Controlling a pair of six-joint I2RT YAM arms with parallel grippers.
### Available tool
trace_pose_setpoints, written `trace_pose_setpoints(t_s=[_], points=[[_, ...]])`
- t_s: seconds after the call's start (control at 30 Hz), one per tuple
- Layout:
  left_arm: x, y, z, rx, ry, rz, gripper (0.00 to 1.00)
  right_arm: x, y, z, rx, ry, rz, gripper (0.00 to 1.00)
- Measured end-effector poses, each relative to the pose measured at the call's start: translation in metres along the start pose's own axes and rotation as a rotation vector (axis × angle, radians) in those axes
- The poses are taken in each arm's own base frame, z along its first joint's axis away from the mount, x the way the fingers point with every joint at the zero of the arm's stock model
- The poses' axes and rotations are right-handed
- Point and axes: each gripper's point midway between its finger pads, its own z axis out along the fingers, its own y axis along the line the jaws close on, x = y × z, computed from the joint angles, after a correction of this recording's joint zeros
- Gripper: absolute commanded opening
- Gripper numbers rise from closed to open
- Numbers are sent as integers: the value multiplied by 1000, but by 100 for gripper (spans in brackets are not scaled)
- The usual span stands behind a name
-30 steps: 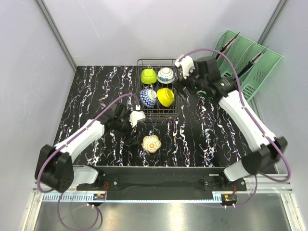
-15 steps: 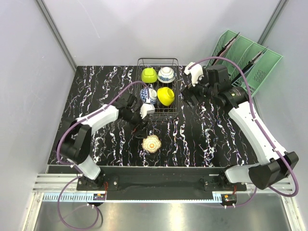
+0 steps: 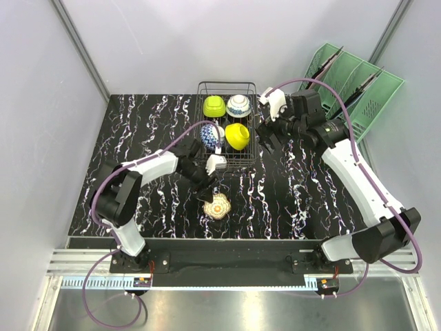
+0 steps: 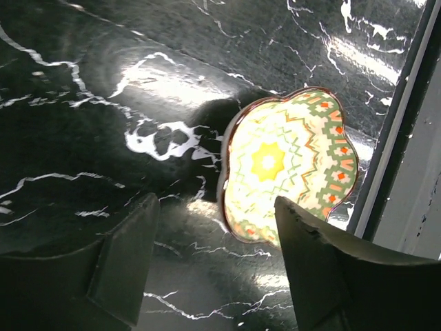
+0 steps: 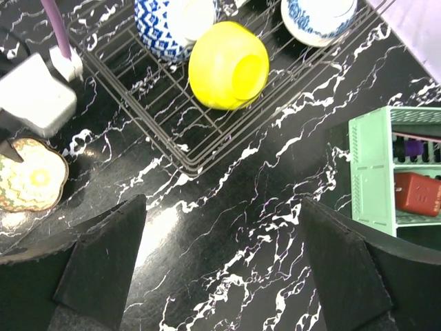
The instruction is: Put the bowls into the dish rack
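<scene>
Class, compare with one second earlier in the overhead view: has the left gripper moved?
Yes. The left gripper has travelled to the right and down toward the table, reaching the scalloped patterned dish.

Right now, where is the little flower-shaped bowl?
In the top view the flower-shaped bowl sits on the table, left of centre, just in front of the dish rack, close by the left gripper.

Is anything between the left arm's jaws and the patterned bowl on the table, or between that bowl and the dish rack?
Nothing visible. The left gripper hangs just over the scalloped bowl, jaws open, with nothing between them. From the bowl to the dish rack there is only bare table.
</scene>
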Motion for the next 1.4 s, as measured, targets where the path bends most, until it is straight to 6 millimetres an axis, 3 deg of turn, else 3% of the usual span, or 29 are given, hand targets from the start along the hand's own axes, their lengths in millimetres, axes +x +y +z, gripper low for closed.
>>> trace_pose_setpoints(t_s=[0.23, 0.37, 0.57, 0.93, 1.03, 1.3, 1.4], points=[[5, -7, 10, -9, 54, 28, 45, -7, -2, -3, 7, -18, -2, 100], [7, -8, 12, -16, 76, 38, 23, -7, -1, -3, 5, -19, 4, 100], [15, -7, 17, -19, 109, 23, 0, -8, 0, -4, -2, -23, 12, 100], [14, -11, 12, -6, 110, 30, 0, -12, 10, -4, -50, -42, 41, 100], [3, -17, -8, -3, 47, 35, 0, -15, 18, -5, -90, -57, 69, 100], [-66, -13, -122, -197, -289, 160, 0, -34, 59, -11, -366, -149, 296, 97], [-83, -26, -141, -214, -349, 230, 0, -38, 78, -4, -511, -154, 400, 97]])
